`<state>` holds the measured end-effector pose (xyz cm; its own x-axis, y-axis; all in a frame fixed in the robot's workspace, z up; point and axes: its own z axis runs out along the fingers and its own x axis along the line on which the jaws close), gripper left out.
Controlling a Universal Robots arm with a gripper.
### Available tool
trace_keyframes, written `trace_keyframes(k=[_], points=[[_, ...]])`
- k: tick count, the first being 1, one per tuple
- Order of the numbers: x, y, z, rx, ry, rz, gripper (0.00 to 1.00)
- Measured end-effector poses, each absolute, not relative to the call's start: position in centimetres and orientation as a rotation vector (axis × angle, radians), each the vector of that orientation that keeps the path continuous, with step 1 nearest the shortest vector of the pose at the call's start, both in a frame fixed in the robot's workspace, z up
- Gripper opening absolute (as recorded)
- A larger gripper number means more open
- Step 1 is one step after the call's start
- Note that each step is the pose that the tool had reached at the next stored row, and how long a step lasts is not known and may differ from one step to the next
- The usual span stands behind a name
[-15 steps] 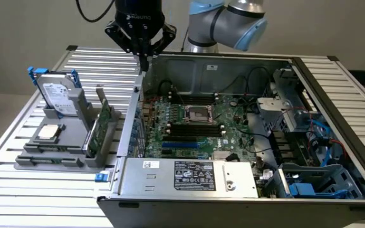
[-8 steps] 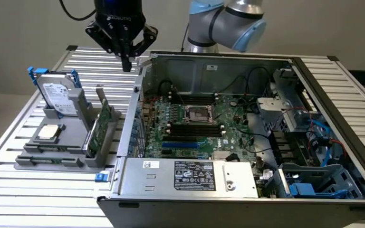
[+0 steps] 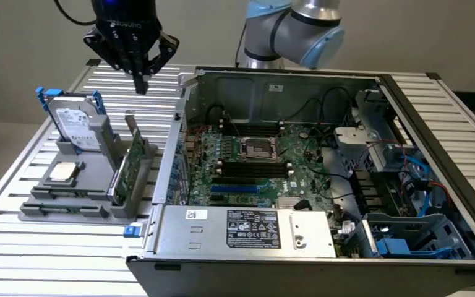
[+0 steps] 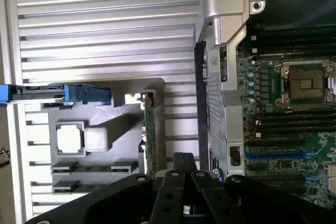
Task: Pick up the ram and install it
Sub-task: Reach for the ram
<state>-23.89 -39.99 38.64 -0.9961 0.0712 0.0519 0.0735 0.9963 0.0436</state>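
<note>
Exterior view: the gripper is held empty, jaws together, well apart from the ram, which is kept in a slot of the grey holder, probably to be grasped from above.

The exterior camera stood off my arm, high and in front of the open computer case. It faced down across the slatted table, far enough back to take in the whole case. My wrist camera looked straight down past my gripper from well above the table. Both views shared the grey parts holder, the case's side wall and, I think, the same CPU socket.
</note>
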Motion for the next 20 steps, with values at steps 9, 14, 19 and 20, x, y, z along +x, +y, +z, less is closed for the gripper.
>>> trace_keyframes(k=[9, 14, 19, 20], points=[[-28.0, -40.7, 38.6, -0.112, -3.098, -0.071, 0.11], [-30.2, -41.1, 38.6, -0.112, -3.100, -0.071, 0.11], [-32.5, -41.5, 38.6, -0.112, -3.101, -0.071, 0.11], [-33.0, -41.6, 38.6, -0.112, -3.101, -0.071, 0.11]])
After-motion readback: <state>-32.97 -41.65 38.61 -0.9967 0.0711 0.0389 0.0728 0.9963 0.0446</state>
